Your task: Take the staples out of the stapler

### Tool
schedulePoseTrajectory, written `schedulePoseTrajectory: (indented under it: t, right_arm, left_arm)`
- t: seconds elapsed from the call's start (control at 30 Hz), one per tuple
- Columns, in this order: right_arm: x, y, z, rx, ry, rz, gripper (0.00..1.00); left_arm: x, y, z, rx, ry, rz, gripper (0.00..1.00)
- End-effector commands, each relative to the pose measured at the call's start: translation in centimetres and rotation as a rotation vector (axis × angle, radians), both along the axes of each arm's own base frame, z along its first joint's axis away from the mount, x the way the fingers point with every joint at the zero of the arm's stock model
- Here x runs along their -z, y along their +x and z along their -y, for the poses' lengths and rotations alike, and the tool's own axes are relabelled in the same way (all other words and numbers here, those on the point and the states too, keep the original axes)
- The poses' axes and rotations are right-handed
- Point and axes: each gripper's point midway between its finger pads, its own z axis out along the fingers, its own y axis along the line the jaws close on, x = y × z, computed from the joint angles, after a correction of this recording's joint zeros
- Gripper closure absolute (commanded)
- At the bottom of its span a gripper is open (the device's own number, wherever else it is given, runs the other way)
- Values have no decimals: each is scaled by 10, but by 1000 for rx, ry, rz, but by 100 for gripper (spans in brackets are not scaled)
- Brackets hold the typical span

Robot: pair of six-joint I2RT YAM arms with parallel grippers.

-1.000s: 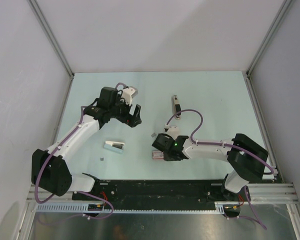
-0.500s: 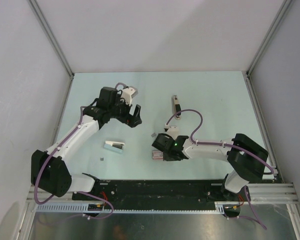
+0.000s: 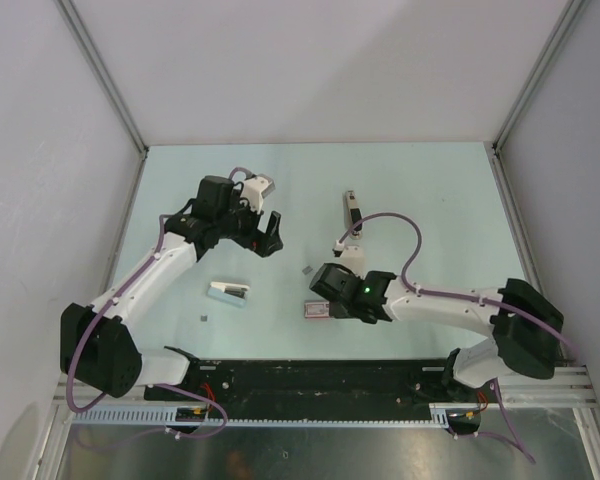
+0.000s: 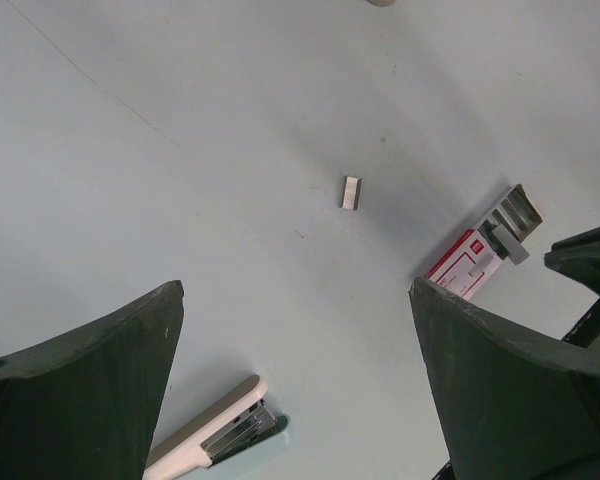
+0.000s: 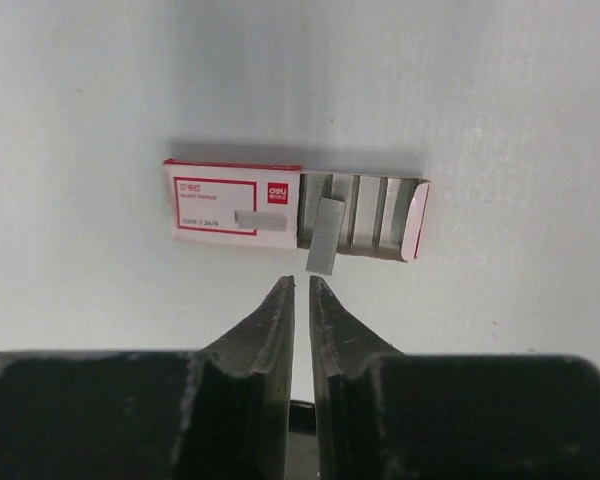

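Your left gripper (image 4: 295, 290) is spread wide and empty, with the staples (image 4: 351, 192) lying ahead of it. Your right gripper (image 5: 300, 283) is pinched nearly closed and empty, with the staple box (image 5: 235, 208) just ahead. The stapler (image 3: 351, 212) lies apart, farther out.

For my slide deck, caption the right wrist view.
Right gripper, nearly closed, beside an open staple box, one staple strip askew across its tray.

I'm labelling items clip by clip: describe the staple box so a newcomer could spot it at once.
On the pale table, look just ahead of the right arm's pincer. The staple box lies flat there, its tray slid partly out. Only it has a red-and-white printed sleeve; the white stapler and the dark stapler nearby have none.
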Motion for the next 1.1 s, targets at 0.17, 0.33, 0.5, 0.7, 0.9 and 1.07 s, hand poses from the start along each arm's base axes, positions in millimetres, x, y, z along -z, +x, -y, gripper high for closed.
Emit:
schedulePoseTrajectory:
  t: [0.17,0.33,0.5,0.7,0.9,1.07]
  right_arm:
    - [-15,-15,3,-28,15,-11,100]
    - [0,-24,4,-53,12,-58,100]
    - [7,-26,5,-71,13,-87,100]
    - [19,-27,4,-92,21,-130,100]
    - [30,-22,1,-101,20,-155,100]
    - [35,-16,0,-100,23,-161,100]
  left_arm:
    - [-14,-3,3,43,-19,45,1]
    - [-12,-4,2,46,-17,43,0]
    - [-12,-3,3,49,-16,41,0]
    - [-11,-3,4,52,-16,38,0]
    - [-11,-3,3,52,-12,39,1]
    - [-11,-3,2,54,-9,40,0]
